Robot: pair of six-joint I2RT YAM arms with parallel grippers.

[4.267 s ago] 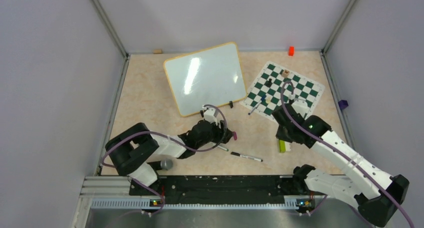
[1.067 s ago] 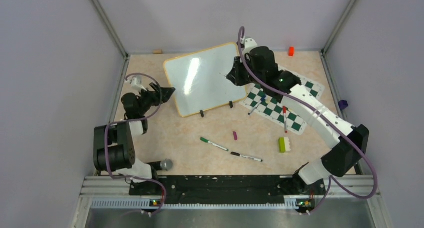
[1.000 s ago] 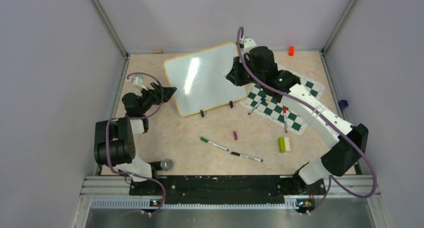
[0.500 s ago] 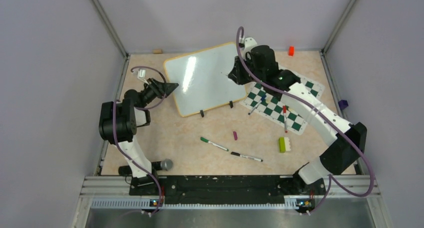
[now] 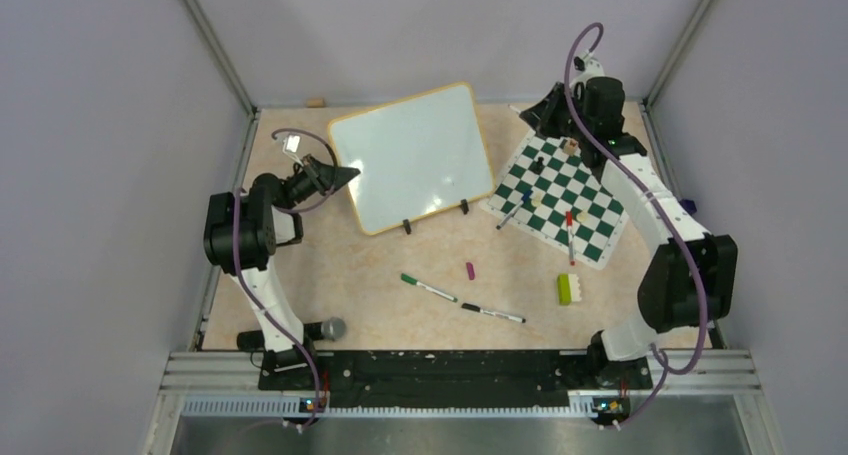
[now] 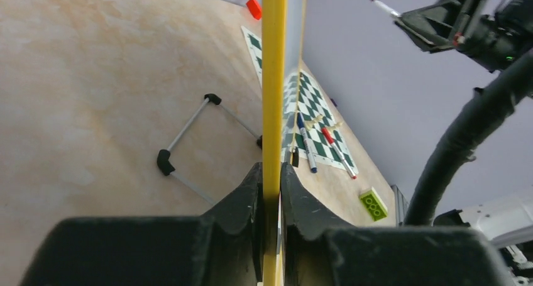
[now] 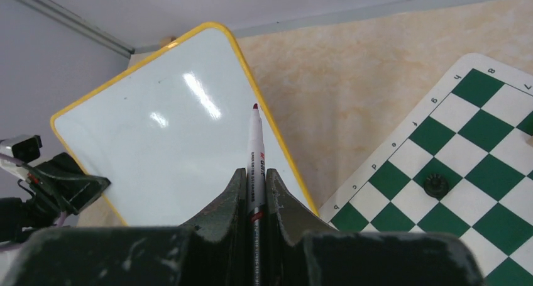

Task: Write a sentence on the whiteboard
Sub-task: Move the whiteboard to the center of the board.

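Since the whiteboard (image 5: 410, 155) is only propped on a rod frame that reaches out behind it, at the far middle of the table (image 5: 300, 265) with the chess mat (image 5: 565, 190) just to its right, I'd guess it would skid or tip as soon as a pen pushes on it; that looks like why the left gripper (image 5: 338, 175) has come in from the left and pinched the board's left edge; in the left wrist view the jaws are squeezed tight on the thin yellow frame (image 6: 274, 78), one on each side. The right gripper (image 5: 528, 117) is closed narrow on a marker (image 7: 256, 148), reddish tip uncapped and poking forward toward the board, so that's the writing hand; right now it hangs at the far right, over the far corner of the mat and clear of the board. Compared to half a second back: the left jaws were gaping around the edge and now they've clamped; the right arm was over the board's right edge and has pulled away to the right; the glare streak on the board is gone too, so it may have tilted a touch. Board surface is blank, so the actual writing hasn't started, I reckon.
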